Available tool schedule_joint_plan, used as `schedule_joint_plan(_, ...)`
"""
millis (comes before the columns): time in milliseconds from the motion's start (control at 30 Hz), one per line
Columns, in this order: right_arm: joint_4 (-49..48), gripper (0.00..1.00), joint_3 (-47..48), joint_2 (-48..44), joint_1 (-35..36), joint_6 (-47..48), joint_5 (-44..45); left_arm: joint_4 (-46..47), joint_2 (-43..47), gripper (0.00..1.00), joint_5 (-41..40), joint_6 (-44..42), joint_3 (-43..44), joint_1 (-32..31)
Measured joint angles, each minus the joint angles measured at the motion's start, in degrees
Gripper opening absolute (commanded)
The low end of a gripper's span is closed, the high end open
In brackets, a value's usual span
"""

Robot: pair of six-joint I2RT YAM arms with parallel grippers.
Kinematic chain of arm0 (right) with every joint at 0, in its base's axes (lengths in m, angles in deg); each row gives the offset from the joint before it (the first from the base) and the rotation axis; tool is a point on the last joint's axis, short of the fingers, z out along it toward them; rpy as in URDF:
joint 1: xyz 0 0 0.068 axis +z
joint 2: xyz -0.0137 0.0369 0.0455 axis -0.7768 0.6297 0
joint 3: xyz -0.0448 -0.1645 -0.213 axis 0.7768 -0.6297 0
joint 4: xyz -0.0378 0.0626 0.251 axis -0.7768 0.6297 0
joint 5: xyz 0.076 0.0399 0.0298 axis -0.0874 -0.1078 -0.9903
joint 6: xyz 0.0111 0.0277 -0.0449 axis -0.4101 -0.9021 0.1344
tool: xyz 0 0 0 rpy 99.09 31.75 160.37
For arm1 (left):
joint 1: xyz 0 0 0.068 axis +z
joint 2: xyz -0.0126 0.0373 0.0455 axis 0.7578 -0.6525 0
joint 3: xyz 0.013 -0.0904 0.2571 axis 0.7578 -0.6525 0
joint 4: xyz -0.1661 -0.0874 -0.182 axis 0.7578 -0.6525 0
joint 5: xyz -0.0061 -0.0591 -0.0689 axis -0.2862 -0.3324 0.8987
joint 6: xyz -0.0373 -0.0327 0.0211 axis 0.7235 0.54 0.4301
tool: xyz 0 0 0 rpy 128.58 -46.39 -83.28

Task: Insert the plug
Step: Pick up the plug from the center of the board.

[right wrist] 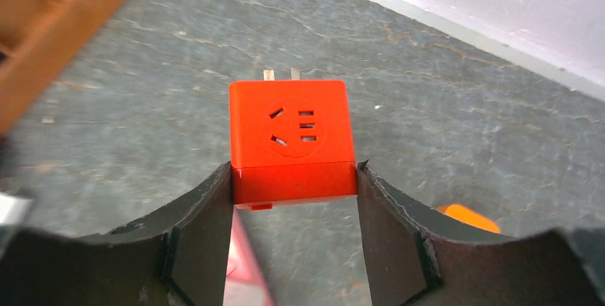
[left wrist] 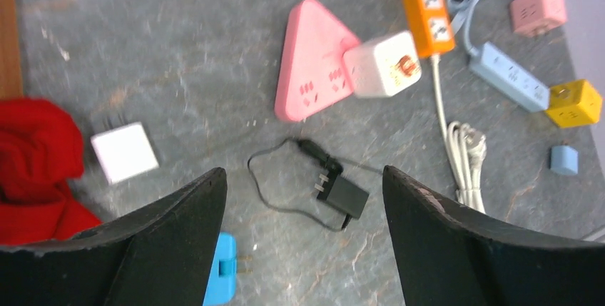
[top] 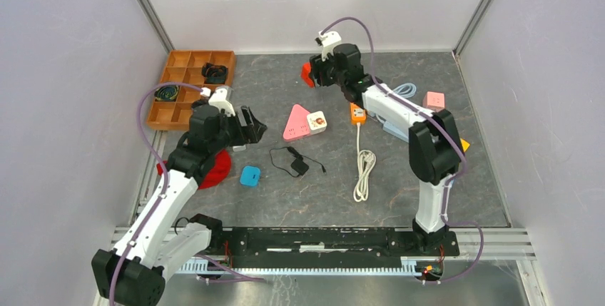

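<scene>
At the far left stands a brown wooden compartment tray, with dark items in two of its cells that I cannot make out. A crumpled red cloth lies under my left arm, and a small white cube charger sits just beside it. My left gripper hangs above the grey table with its jaws spread wide and nothing between them. Below it lie a flat blue plug adapter and a black wall adapter on a thin black cable. Next comes a pink triangular power strip, with a white cube plug block touching its right edge; the block's reddish mark is too blurred to read. My right gripper, over the far side of the table, is clamped on the orange-red cube plug, socket face towards my camera and two metal prongs pointing away. To the right are an orange power strip with a coiled white cord, a pale blue strip, a pink cube and a yellow cube.
</scene>
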Motion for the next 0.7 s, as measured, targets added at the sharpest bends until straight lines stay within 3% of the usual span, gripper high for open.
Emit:
schedule_joint_plan(233, 1.3, 0.34, -11.8, -16.1, 0.0, -13.7, -10.4, 10.7, 2.5, 0.89, 4.9, -4.2, -1.7, 0.0)
schedule_joint_plan(433, -1.3, 0.32, -26.3, -28.7, 0.9, -26.6, -18.9, 21.3, 3.8, 0.98, 13.3, -7.8, -7.3, -0.2)
schedule_joint_plan(700, -7.7, 0.33, -33.8, -32.1, 4.2, -41.0, -22.8, 27.6, 6.0, 1.0, 20.4, -18.6, -9.2, -5.7)
